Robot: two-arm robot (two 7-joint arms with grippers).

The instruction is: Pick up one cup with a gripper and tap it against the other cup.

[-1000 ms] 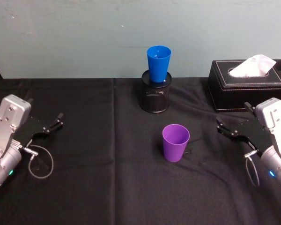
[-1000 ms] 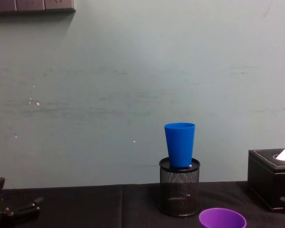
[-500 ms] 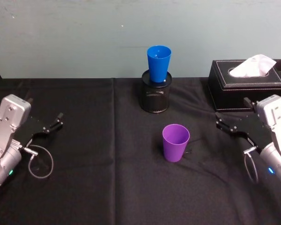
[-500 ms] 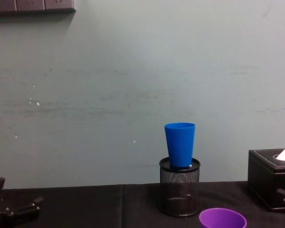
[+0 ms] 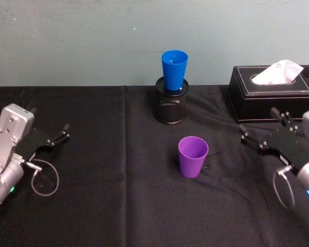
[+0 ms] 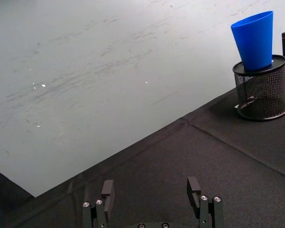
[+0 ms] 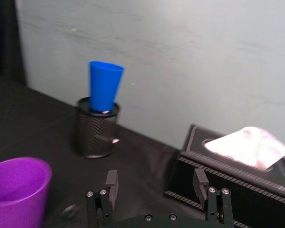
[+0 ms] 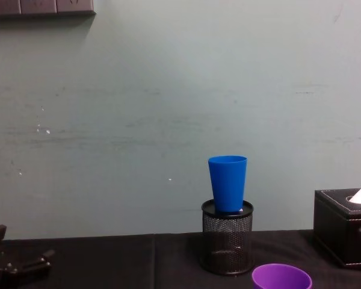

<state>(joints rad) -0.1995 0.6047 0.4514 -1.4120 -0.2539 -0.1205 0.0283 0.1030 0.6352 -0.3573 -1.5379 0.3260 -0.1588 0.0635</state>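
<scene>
The purple cup (image 5: 192,156) stands upright, mouth up, on the black-clothed surface (image 5: 118,206), a little right of the middle and with nothing touching it. The blue cup (image 5: 174,68) is farther back and slightly left of it. It also stands upright, its base resting on the flat, closed top of a black mesh holder (image 5: 170,105), so its rim is well above the purple one.

The right gripper (image 5: 258,121) hovers at the right side of the surface, just in front of the tissue box (image 5: 273,95). Its 2 fingers are spread with nothing between them and point left toward the middle. From there the purple cup lies to the left and a touch nearer, with bare cloth between the 2. In the right wrist view the cup sits off to 1 side of the gap between the fingers, not in line with it.

The left gripper (image 5: 50,118) is parked at the far left edge, also spread and empty, and is well apart from both cups.

The right arm is clearly the nearer one to the purple cup. Because the cup's long axis is vertical, the likely approach is a sideways reach to the left, with a small swing to bring the cup between the fingers. A finger would then go on each side of the wall. After that comes a lift and a carry back and left to reach the blue cup.
</scene>
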